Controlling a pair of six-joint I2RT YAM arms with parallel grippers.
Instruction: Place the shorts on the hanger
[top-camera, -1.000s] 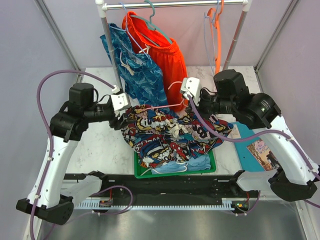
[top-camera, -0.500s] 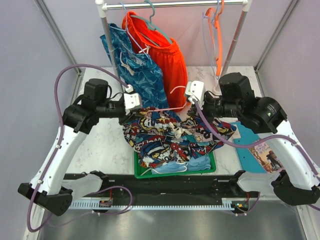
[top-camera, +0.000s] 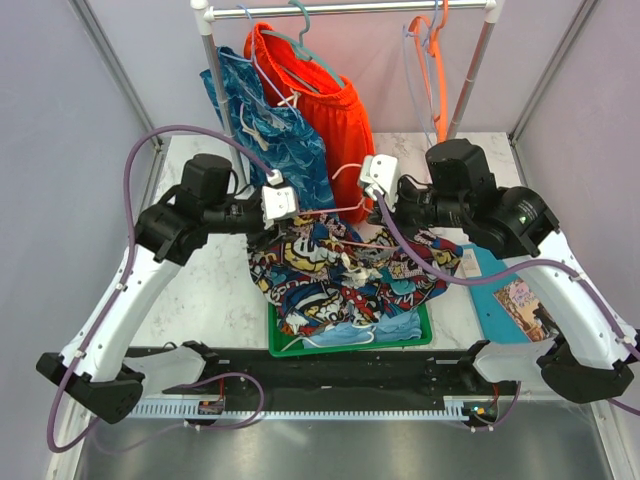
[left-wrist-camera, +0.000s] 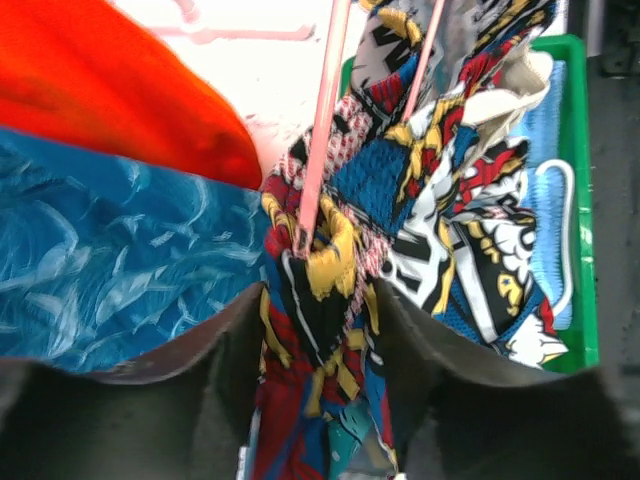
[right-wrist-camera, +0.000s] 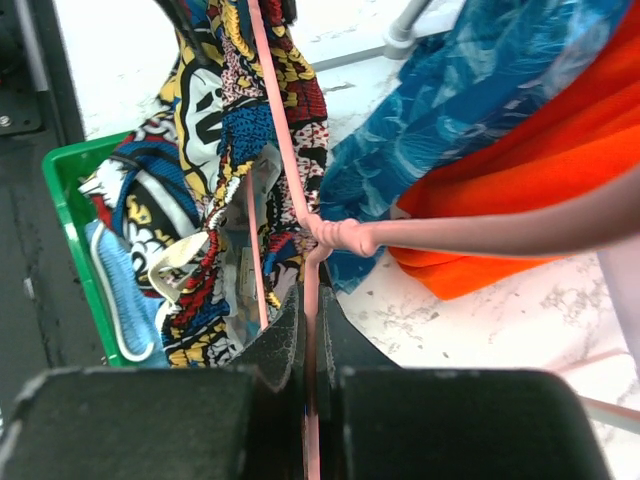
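1. Shorts – comic print, bunched at mid-table, draped over the far half of the green tray and sitting between the two grippers.
2. Hanger – pale pink, lying roughly left-right across the far edge of the shorts. In the left wrist view its left arm runs down into a fold of the fabric.
3. Left gripper: jaws about half apart. A bunched fold of the shorts fills the gap and touches both fingers, but the cloth is loose between them right where the hanger end goes in.
4. Right gripper: jaws fully closed on the hanger's wire, near the twisted neck just below the hook.
5. Tray also holds a light-blue cloth item, near-right, partly under the shorts.
6. Behind, on the rail: blue patterned shorts and orange shorts hang just far of the hanger.
7. To the right on the table: a teal card, partly under the right arm.
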